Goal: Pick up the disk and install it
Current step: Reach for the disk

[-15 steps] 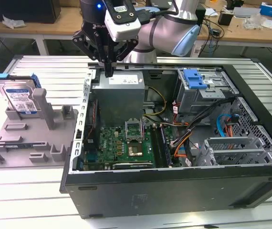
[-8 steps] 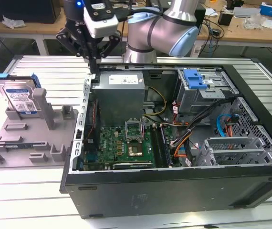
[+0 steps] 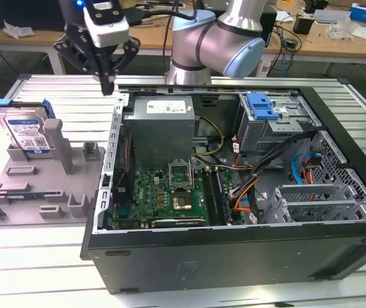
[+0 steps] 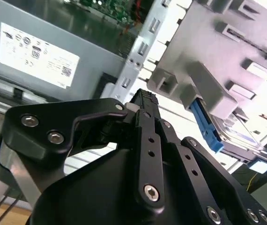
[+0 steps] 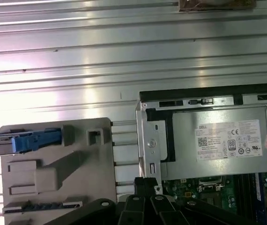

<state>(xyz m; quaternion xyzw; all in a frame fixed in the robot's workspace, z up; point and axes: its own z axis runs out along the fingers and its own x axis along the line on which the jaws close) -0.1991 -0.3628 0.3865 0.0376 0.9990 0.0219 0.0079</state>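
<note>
Off to the exterior view's left of the gripper [image 3: 109, 82] and lower, well apart, the disk [image 3: 24, 127] leans on edge in the grey holder [image 3: 42, 192], top edge running toward the computer case [image 3: 234, 260], gripper fingers pressed together on nothing.

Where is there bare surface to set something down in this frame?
Bare slatted table in front of the grey fixture, and behind it beside the disk. The computer case is crowded with motherboard and cables.
</note>
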